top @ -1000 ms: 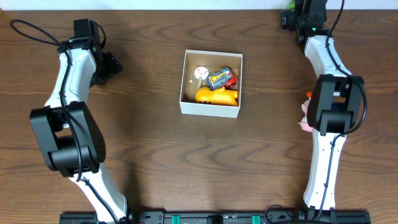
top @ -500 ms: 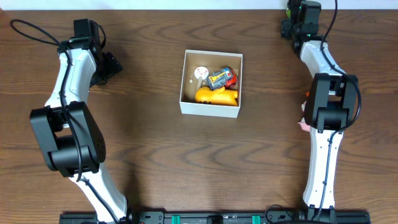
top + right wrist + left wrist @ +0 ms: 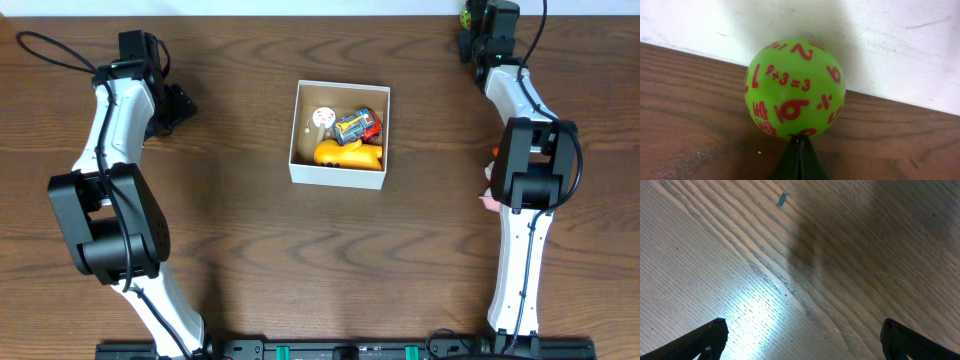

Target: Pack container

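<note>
The container (image 3: pixel 336 176), a square white-walled box with a brown inside, sits mid-table and holds a yellow duck (image 3: pixel 348 155), a red and yellow toy (image 3: pixel 357 125) and a white round piece (image 3: pixel 322 116). A green ball (image 3: pixel 795 87) with red numbers rests at the table's far edge against a white wall; in the overhead view the ball (image 3: pixel 466 14) shows at the top right. My right gripper (image 3: pixel 799 142) is shut, its tips pressed together and touching the ball's near side, with nothing between them. My left gripper (image 3: pixel 802 340) hangs open over bare wood, far left of the container.
A pink thing (image 3: pixel 489 200) and an orange thing (image 3: pixel 495 152) peek out from under my right arm's elbow. The table's far edge runs just behind the ball. Only wood grain lies under the left fingers (image 3: pixel 710 335).
My right gripper has closed from wide open to fully shut and moved slightly down by the ball. The left arm and the container have not moved.
</note>
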